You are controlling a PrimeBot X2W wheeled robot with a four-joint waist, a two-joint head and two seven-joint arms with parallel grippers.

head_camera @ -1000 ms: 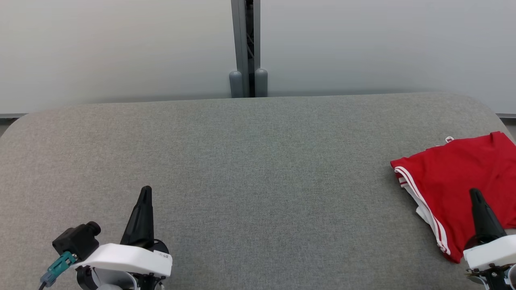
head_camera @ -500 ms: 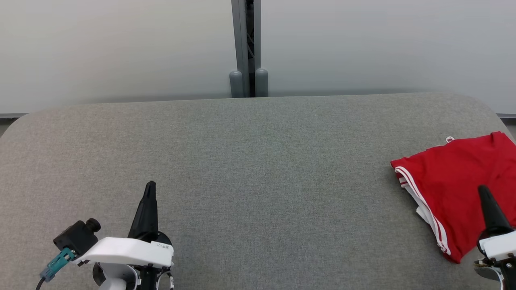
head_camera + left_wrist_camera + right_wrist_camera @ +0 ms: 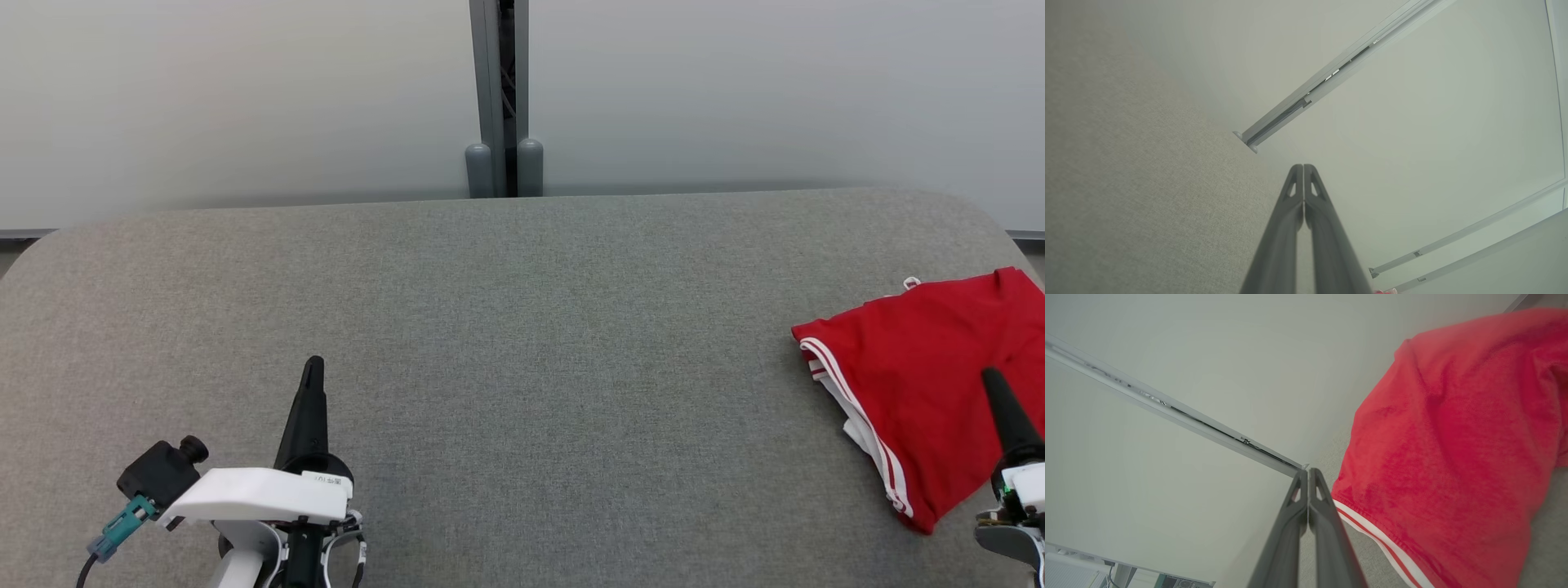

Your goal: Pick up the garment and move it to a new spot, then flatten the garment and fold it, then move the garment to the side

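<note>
Red garment point(image 3: 922, 384) lies folded at the desk's point(image 3: 522, 327) three o'clock edge, with left end effector point(image 3: 314, 362) and right end effector point(image 3: 991, 374) both closed, empty.

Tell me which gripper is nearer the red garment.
Right. The right gripper is at the near edge of the red garment; the left gripper is far off across the grey table.

We see the red garment point(image 3: 922, 376), white-striped along one hem, lying folded, apparently in half, at the surface's point(image 3: 506, 327) right edge.
</note>
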